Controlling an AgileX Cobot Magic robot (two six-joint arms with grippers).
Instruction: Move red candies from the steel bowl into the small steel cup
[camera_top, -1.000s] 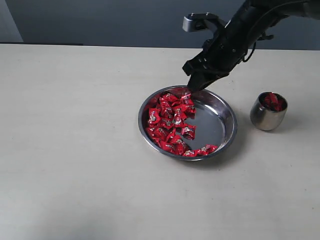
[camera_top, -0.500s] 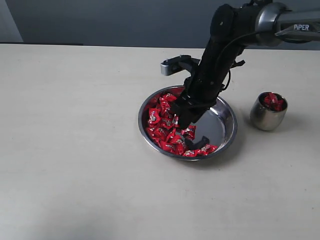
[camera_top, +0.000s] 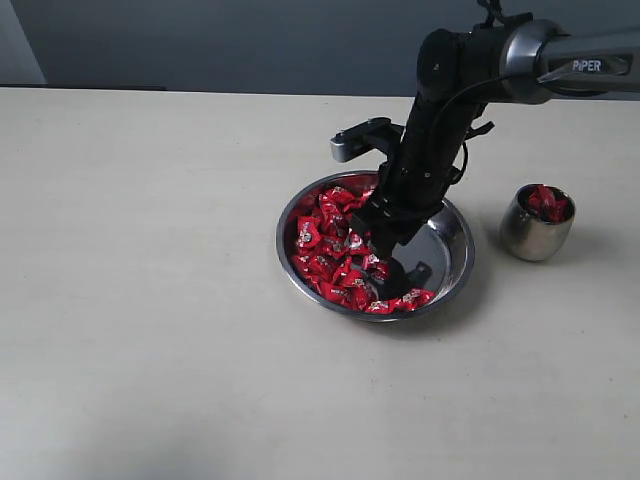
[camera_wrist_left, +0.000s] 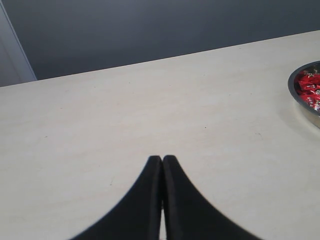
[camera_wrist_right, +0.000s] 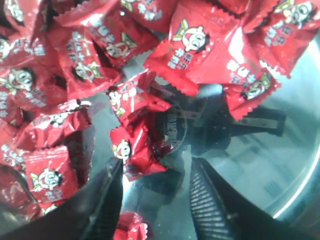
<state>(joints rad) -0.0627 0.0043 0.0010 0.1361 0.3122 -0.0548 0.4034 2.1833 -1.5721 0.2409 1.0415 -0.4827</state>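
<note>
The steel bowl (camera_top: 452, 232) sits mid-table with many red candies (camera_top: 328, 238) heaped on its left side. My right gripper (camera_top: 386, 272) is down inside the bowl at the pile's right edge, open. In the right wrist view the right gripper (camera_wrist_right: 157, 167) stands wide just above the bowl floor (camera_wrist_right: 260, 165). One red candy (camera_wrist_right: 136, 150) lies just ahead of the fingertips, and nothing is gripped. The small steel cup (camera_top: 535, 232) stands right of the bowl with red candies (camera_top: 546, 203) in it. My left gripper (camera_wrist_left: 162, 159) is shut and empty over bare table.
The bowl's rim (camera_wrist_left: 299, 99) and some candies (camera_wrist_left: 308, 89) show at the edge of the left wrist view. The right arm (camera_top: 450, 90) reaches in from the upper right, above the gap between bowl and cup. A dark wall runs behind the table.
The right arm swung from the bowl's far rim down into the bowl beside the candy pile. Its jaws opened wider. The bowl and the cup stayed put.
</note>
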